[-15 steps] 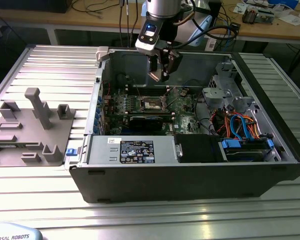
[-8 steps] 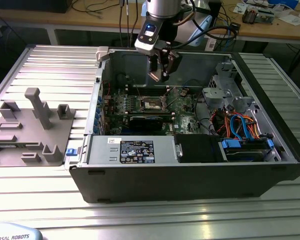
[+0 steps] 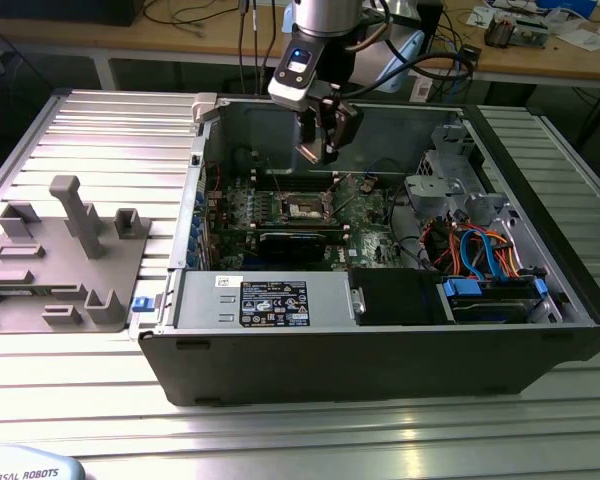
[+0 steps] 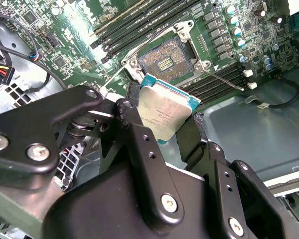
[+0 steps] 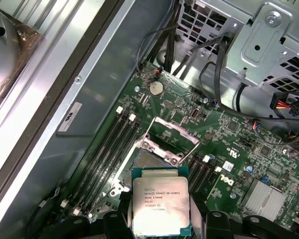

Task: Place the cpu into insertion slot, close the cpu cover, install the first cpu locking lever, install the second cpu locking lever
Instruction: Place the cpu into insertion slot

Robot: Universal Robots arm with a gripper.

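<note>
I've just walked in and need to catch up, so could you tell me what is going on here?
The arm's gripper is shut on the cpu, holding it by its edges above the green motherboard inside the open computer case. The insertion slot lies bare and the cpu cover is raised beside it, so the chip is not yet seated.

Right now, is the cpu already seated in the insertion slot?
No: in the second wrist view the hand grips the cpu apart from the bare insertion slot.
</note>
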